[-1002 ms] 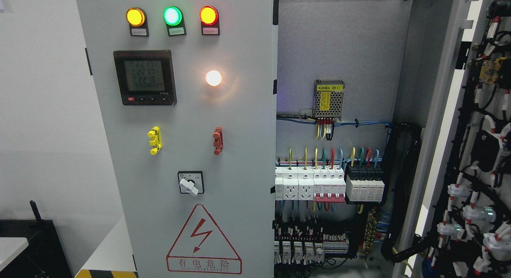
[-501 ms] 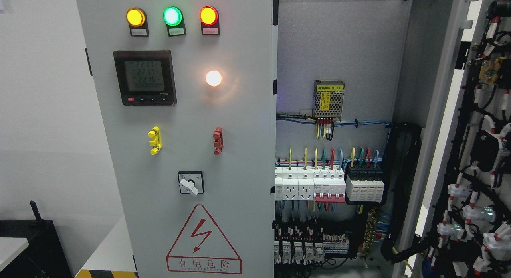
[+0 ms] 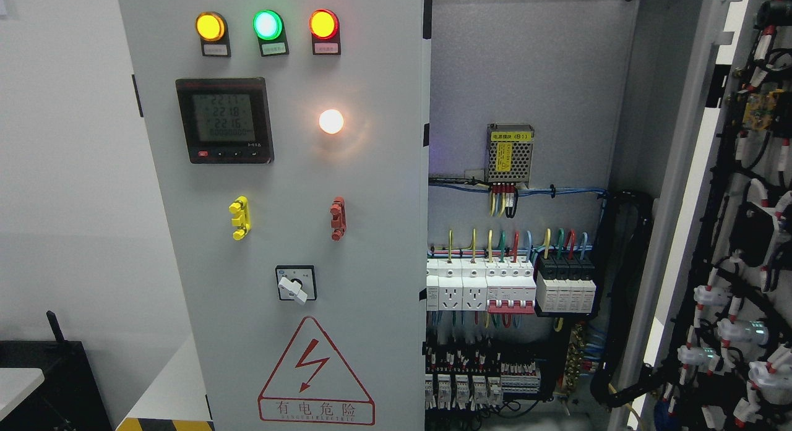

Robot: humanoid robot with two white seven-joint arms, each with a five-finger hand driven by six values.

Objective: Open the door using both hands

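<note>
Hands are not showing anywhere in my head view, so I cannot tell whether either one is wide, narrow or holding anything. I am looking at the grey left door (image 3: 346, 233), sitting closed and carrying three lit indicator lamps (image 3: 266, 25), a digital meter (image 3: 224, 120), a rotary switch (image 3: 295, 284) and a red warning triangle (image 3: 315, 372). Beside it, the right door (image 3: 742, 233) is standing swung open at the frame's right edge, exposing the cabinet interior (image 3: 532, 78) with white breakers (image 3: 479, 285) and coloured wiring.
</note>
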